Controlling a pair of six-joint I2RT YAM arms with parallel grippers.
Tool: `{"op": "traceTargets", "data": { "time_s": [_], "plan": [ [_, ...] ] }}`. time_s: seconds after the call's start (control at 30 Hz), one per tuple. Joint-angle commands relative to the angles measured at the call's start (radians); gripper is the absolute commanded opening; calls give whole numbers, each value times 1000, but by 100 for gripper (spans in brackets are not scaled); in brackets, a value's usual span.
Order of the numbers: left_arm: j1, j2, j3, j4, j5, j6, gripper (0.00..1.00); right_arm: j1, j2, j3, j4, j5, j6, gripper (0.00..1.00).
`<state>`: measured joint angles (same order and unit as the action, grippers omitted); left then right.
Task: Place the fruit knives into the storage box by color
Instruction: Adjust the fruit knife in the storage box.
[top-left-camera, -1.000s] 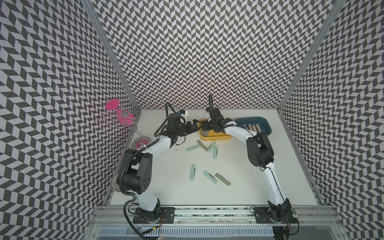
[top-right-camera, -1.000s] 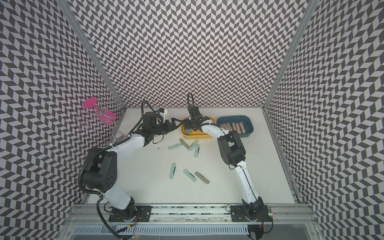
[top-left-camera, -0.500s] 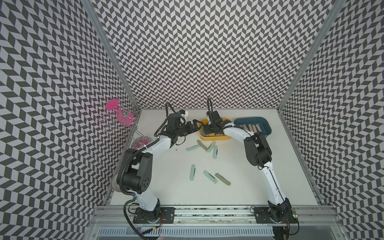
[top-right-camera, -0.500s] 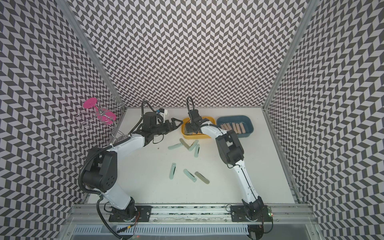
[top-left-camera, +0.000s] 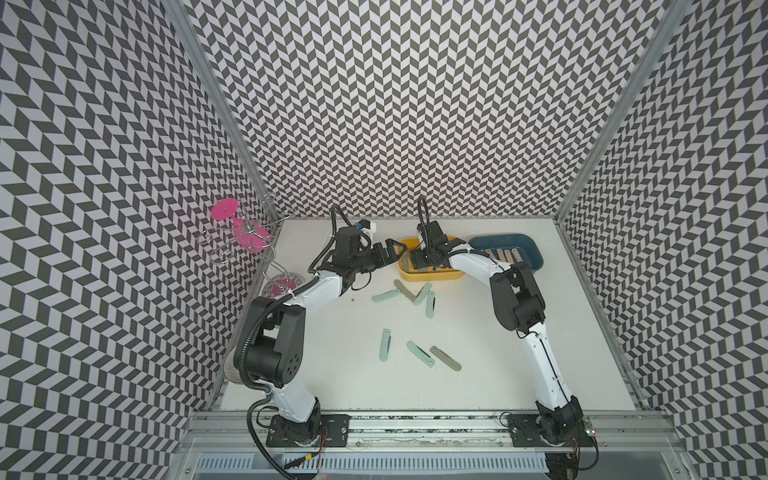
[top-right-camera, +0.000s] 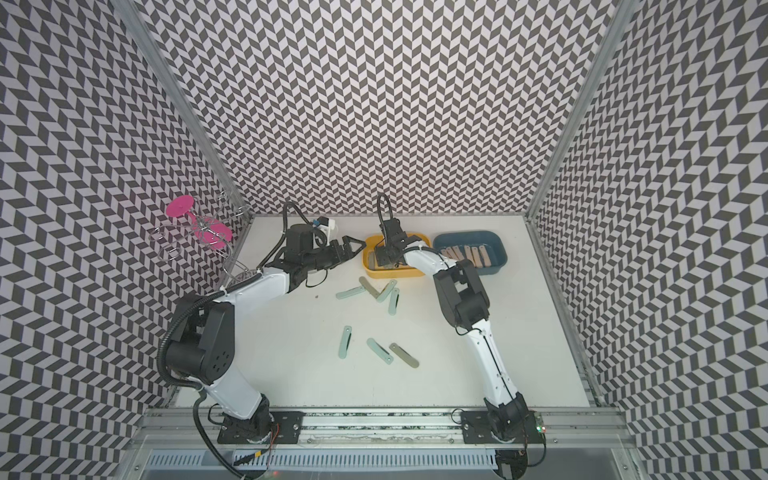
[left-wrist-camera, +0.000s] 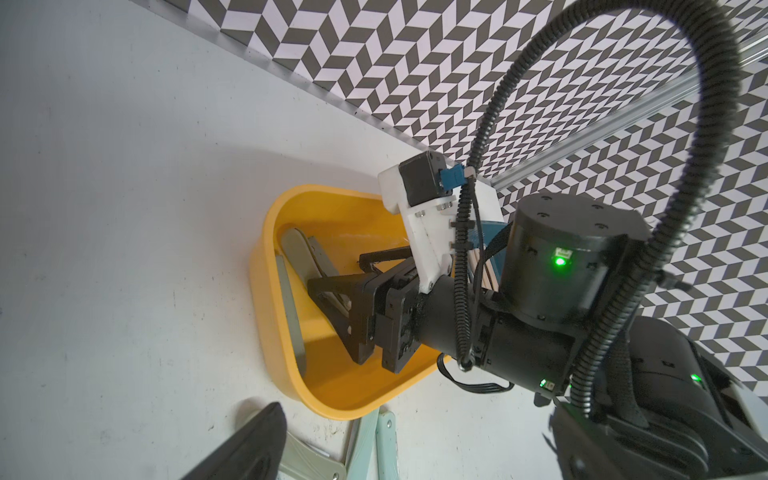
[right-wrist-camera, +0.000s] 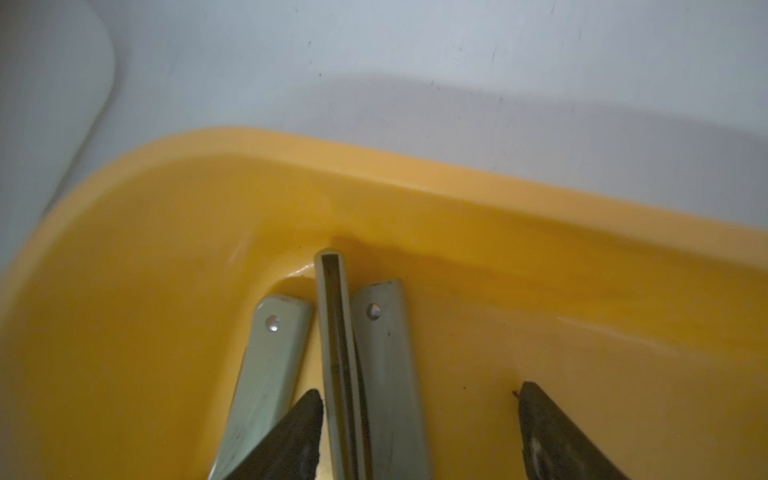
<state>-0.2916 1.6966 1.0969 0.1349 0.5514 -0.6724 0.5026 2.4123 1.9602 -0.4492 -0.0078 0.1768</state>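
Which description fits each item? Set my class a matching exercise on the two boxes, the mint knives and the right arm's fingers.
Column one
1. blue box
2. yellow box
3. pale mint knives
4. right fingers

Column two
A. loose on the table
B. open, inside the yellow box
C. holds grey-green knives
D. holds peach-pink knives

Pairs: 1-D, 2-C, 3-A, 4-B

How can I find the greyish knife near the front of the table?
Start at the white table and find the three knives lying nearest its front edge. The grey-green knife is the end one on the side of the right arm, right beside a pale mint knife. Both the others are pale mint; it alone is dull and darker.
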Motion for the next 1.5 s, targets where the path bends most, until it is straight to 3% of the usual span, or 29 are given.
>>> {"op": "traceTargets", "data": {
  "time_s": [0.0,0.23,0.8,1.13,1.47],
  "plan": [
    [8,14,9,33,4,0,100,-20,-105,-14,58,-116,32,73],
    [8,16,9,32,2,3,100,-47,-179,-92,159,-155,71,73],
    [8,37,21,36,5,-3,100,-29,-17,32,79,-101,35,69],
    [6,38,26,34,2,-6,100,-27,82,116,-5,-8,18,67],
    [5,35,29,31,-2,-7,100,-36,83,108,-28,50,39,66]
  ]
}}
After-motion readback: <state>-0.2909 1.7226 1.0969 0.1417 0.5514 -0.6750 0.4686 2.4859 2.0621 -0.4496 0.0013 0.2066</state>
